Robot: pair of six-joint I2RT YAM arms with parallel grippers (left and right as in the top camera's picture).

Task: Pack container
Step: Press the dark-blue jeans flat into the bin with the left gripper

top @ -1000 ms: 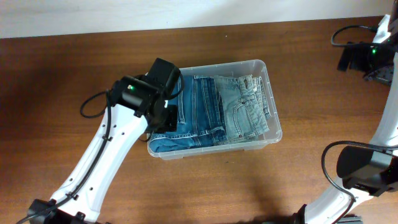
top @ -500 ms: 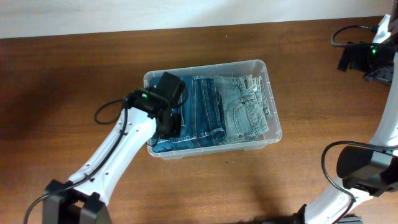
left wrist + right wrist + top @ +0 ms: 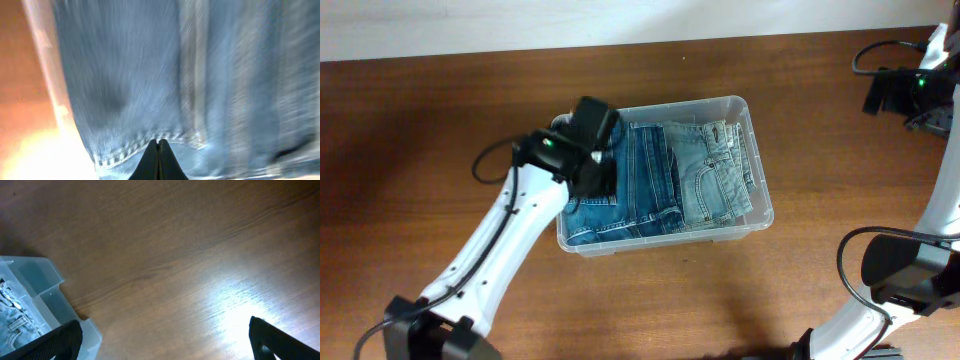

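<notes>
One clear container (image 3: 680, 103) sits mid-table (image 3: 410, 140), w/ darker jeans (image 3: 645, 185) and paler jeans (image 3: 715, 180) folded side by side inside. Left gripper (image 3: 159, 149) is up above the bin over the darker jeans, claw pressed together; wrist pic v. blurred. Right gripper (image 3: 162, 341) is spread wide over bare wood, well off to the side.

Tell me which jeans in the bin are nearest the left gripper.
The darker blue pair at the left end of the bin: the left gripper is right over it, shut. The pale-wash pair lies at the right end, away from it.
</notes>
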